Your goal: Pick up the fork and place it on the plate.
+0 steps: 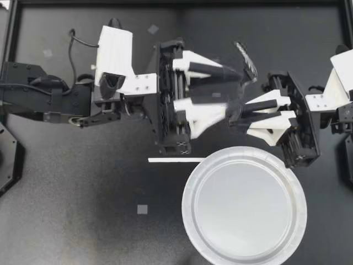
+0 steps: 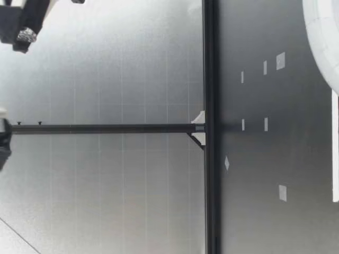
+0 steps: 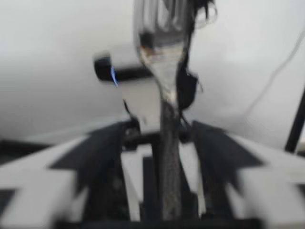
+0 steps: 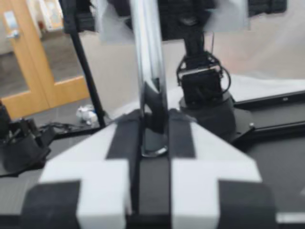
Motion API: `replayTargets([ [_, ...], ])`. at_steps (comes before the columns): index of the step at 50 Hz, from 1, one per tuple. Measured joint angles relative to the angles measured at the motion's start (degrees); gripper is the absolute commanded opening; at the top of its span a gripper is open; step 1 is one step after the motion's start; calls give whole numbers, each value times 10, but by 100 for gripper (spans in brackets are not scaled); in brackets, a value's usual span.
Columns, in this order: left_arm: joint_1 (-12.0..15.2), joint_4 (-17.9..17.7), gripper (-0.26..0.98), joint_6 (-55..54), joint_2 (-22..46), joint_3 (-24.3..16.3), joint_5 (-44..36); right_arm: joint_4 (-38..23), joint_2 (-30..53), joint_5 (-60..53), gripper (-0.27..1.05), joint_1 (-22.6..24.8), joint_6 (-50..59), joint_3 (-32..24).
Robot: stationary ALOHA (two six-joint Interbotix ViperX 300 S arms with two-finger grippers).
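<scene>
We are clamping the fork [image 1: 246, 58] in the jaws of our right gripper [image 1: 242, 117]; our left gripper [image 1: 234, 91] is spreading its jaws apart around it.

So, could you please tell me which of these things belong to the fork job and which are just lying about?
Belonging to the job:
fork, gripped in my right gripper
plate, nothing on it yet

Just lying about:
white strip on the table beside the plate
tape squares stuck to the table
</scene>
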Motion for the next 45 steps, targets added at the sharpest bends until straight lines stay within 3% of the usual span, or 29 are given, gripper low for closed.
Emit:
replayTargets([
  [7, -1, 1, 91, 0, 1, 0, 6, 0, 0, 19, 7, 0, 0, -2],
  [19, -1, 2, 92, 1, -11, 18, 11, 0, -54, 148, 7, -4, -2, -11],
  [36, -1, -1, 92, -13, -119, 153, -2, -25, -330, 604, 7, -10, -1, -53],
  [45, -1, -6, 91, -34, -128, 192, -2, 6, -366, 810, 7, 7, -4, -94],
])
